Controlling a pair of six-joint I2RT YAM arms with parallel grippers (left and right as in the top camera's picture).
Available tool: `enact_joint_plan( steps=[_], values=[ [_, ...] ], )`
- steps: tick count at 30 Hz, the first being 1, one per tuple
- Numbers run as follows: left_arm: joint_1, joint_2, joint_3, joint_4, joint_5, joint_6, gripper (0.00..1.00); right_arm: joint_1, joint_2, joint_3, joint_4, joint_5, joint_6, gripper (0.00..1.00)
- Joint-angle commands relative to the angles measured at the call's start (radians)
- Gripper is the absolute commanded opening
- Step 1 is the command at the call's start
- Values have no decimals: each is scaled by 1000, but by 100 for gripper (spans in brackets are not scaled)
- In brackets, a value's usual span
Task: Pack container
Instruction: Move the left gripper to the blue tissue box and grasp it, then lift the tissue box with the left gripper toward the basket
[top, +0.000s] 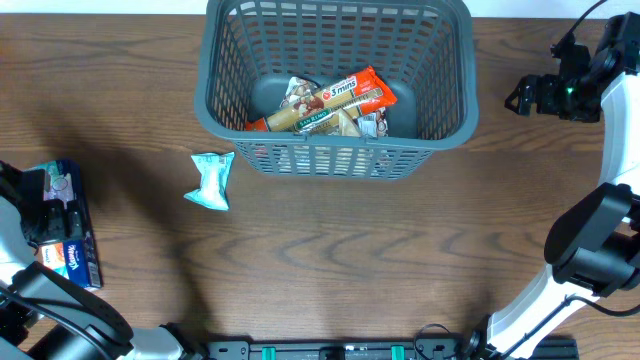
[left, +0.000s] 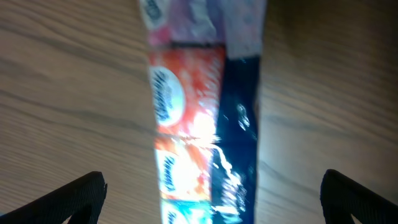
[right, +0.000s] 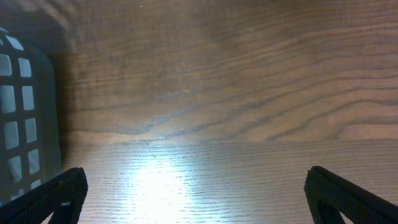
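Two end effectors: one on each arm, the left at the left edge of the bench, the right beyond the basket's right side.
Left end effector (left: 211, 183): fingers spread wide, one in each lower corner of its wrist view; it is poised over a row of packets, with both pads clear of them.
Row of packets (left: 205, 118): lies flat on the wood and runs lengthwise between the spread fingers. It has an orange-red wrapper with a white oval logo, a glossy dark blue one alongside it, and a pale purple one at the far end. The print is too blurred to read.
Right end effector (right: 194, 177): fingers apart over bare wood, gripping nothing.
Container (top: 340, 158): dark grey lattice basket standing upright at the far middle of the bench; its rounded wall shows at the left edge of the right wrist view.
Orange bar wrapper (top: 330, 100): inside the container, lying diagonally on top of other snack packets (top: 345, 122) on its floor.
Teal packet (top: 211, 180): small and crumpled, lying on the bench just off the container's near left corner, close to it but not touching.
Bench (top: 400, 250): dark brown wood grain.
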Motion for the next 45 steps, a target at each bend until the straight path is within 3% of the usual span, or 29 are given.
enact_joint_plan(
  steps=[1,29,32,36,41,45],
  values=[
    [7,2,26,29,-28,27,99,8,5,-2,-4,-8,-4,99],
    [7,341,24,156,3,-26,98,8,5,-2,-61,-8,2,99],
    [7,346,24,156,68,-43,85,8,5,-2,-68,-8,2,99],
    [4,346,24,157,136,-131,56,8,5,-2,-70,-8,2,99],
    [-2,342,25,142,168,-323,36,8,5,-2,-69,-8,2,99],
    [-19,299,26,112,221,-360,22,8,5,-2,-68,-8,2,99]
  ],
)
